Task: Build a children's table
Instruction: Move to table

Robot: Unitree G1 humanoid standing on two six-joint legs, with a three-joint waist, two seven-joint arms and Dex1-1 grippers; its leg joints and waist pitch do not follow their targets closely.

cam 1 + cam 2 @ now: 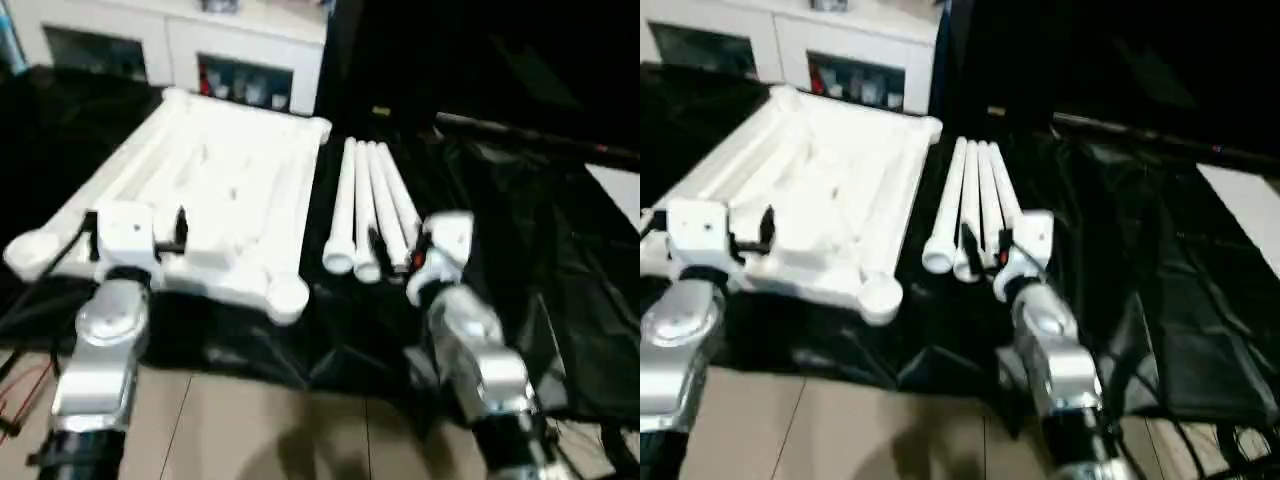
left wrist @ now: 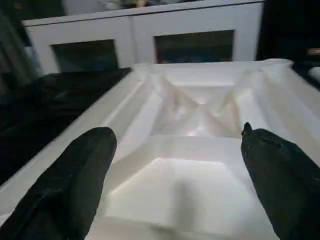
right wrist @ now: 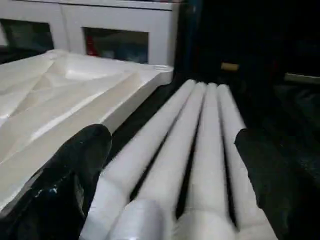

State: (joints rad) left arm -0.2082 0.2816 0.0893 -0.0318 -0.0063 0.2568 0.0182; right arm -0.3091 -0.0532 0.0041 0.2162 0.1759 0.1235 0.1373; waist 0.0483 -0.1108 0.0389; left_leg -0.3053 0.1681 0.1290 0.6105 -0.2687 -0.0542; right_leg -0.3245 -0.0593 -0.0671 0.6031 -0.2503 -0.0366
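The children's table lies in pieces on a black sheet. Its white top (image 1: 215, 185) is upside down, ribbed underside up, with rounded sockets at the corners. Several long white legs (image 1: 365, 205) lie side by side just right of it. My left gripper (image 1: 137, 222) hovers over the top's near edge, open, with nothing between its black fingers (image 2: 85, 170); the ribbed underside (image 2: 200, 110) lies ahead of it. My right gripper (image 1: 398, 245) stands open over the near ends of the legs (image 3: 200, 130), its fingers (image 3: 85, 160) either side of the bundle and apart from it.
A white cabinet (image 1: 240, 45) with glass-fronted compartments stands behind the top. The black sheet (image 1: 500, 210) spreads wide to the right, with a white panel (image 1: 620, 190) at its far right edge. Tan floor tiles (image 1: 260, 420) lie nearest me.
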